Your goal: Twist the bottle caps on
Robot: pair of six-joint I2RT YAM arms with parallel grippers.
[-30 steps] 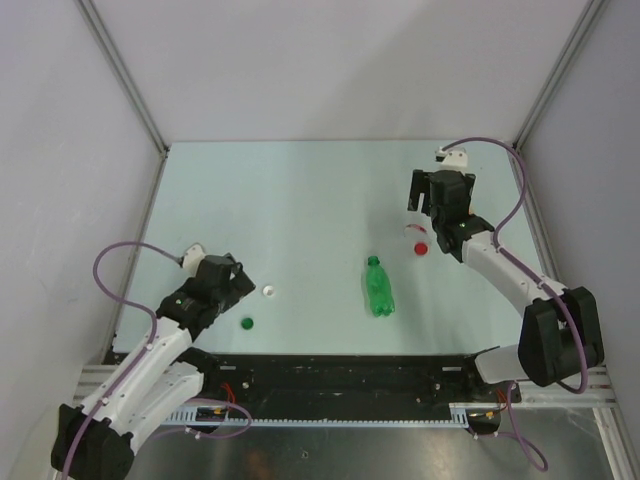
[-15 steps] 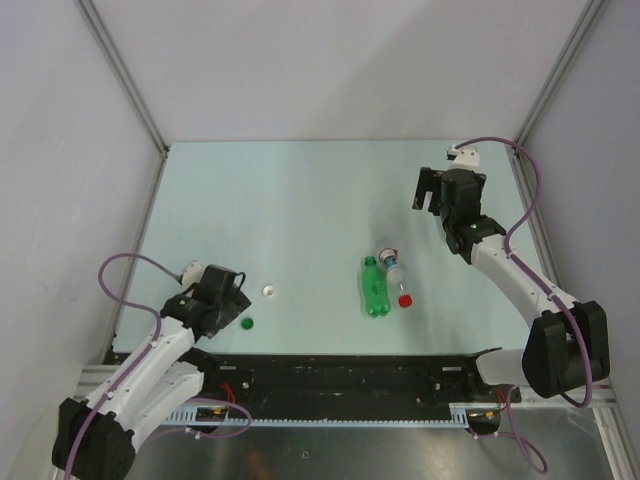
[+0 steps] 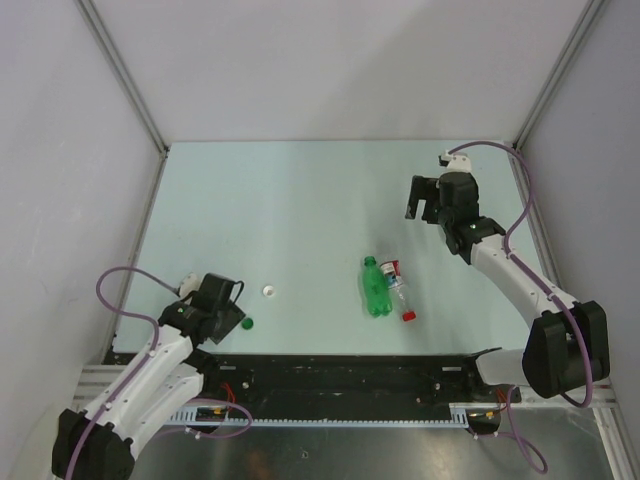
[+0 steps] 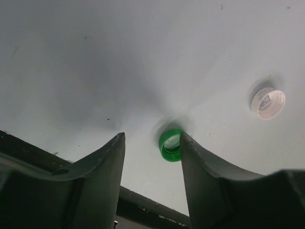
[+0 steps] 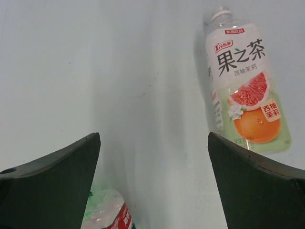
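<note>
The small green bottle (image 3: 375, 290) lies near the table's middle. The slim clear bottle (image 3: 397, 283) with a red-white label lies right beside it, with the red cap (image 3: 409, 315) at its near end. Both bottles show at the bottom of the right wrist view (image 5: 107, 212). The wider clear bottle (image 5: 243, 90) lies capless and shows only in the right wrist view. My right gripper (image 3: 425, 205) is open and empty above the table (image 5: 154, 136). My left gripper (image 4: 150, 138) is open, with the green cap (image 4: 170, 144) lying at its right fingertip. The white cap (image 4: 268, 102) lies beyond.
The black rail (image 3: 350, 375) runs along the table's near edge, just behind my left gripper (image 3: 235, 318). The green cap (image 3: 247, 323) and the white cap (image 3: 268, 291) lie at the near left. Grey walls enclose the table on three sides.
The slim bottle left my right gripper, dropped to the table and rolled against the green bottle. My right gripper pulled back. My left gripper moved nearer and came down to the green cap.
</note>
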